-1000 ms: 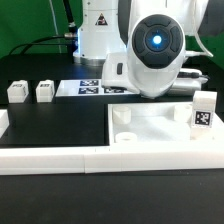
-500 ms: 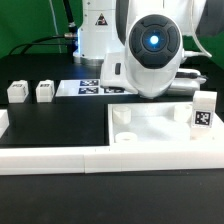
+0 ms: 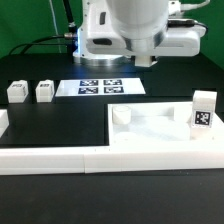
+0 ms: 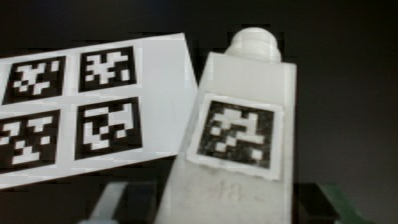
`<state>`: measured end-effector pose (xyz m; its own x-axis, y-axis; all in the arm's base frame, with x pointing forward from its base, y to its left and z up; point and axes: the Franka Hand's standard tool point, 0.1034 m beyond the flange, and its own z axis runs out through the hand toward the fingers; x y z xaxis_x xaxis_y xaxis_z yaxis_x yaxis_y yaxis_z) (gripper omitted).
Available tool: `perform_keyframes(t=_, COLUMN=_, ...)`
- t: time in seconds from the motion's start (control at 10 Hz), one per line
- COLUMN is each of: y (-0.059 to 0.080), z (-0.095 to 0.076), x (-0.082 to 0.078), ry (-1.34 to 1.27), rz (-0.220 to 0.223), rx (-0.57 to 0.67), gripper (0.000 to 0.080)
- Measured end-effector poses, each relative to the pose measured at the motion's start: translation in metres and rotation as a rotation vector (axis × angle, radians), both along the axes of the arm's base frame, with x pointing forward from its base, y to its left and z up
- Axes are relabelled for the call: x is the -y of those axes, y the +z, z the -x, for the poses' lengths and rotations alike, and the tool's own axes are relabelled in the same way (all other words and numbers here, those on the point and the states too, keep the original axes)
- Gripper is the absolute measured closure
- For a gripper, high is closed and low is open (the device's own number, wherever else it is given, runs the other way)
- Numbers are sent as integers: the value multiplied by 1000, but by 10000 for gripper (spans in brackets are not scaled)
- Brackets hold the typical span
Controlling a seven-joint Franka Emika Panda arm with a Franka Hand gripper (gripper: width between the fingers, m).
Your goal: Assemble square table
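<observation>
The square table top (image 3: 160,131) lies white on the table at the exterior view's right, with a round socket (image 3: 122,116) at its near left corner. One tagged leg (image 3: 204,110) stands at its right edge. Two more legs (image 3: 17,91) (image 3: 44,91) lie at the left. My gripper (image 3: 148,57) hangs high above the marker board (image 3: 100,87). In the wrist view my gripper (image 4: 231,205) is shut on a fourth white tagged leg (image 4: 240,120), whose rounded end points away from the camera. My fingers (image 4: 118,200) flank it.
A long low white border rail (image 3: 110,158) runs along the front, with a short white end piece (image 3: 3,123) at the left. The marker board also shows in the wrist view (image 4: 80,100) beside the held leg. The arm's white base (image 3: 100,35) stands at the back.
The arm has risen from low over the table top, where it filled the middle of the exterior view, to the top of the view. The table top and other legs have not moved.
</observation>
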<state>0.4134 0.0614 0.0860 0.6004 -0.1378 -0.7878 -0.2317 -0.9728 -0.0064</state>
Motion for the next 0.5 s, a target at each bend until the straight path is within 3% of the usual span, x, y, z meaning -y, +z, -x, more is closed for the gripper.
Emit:
perform_keyframes(t=0.1, y=-3, z=2, x=0, ry=0, rz=2, rx=-7, gripper=479)
perform_keyframes(t=0.3, y=-1, z=-13, x=3, ry=9, rz=19, rx=95, gripper=479)
perform_keyframes(t=0.5, y=41, z=-64, x=21, ry=88, rz=58, rx=286, gripper=479)
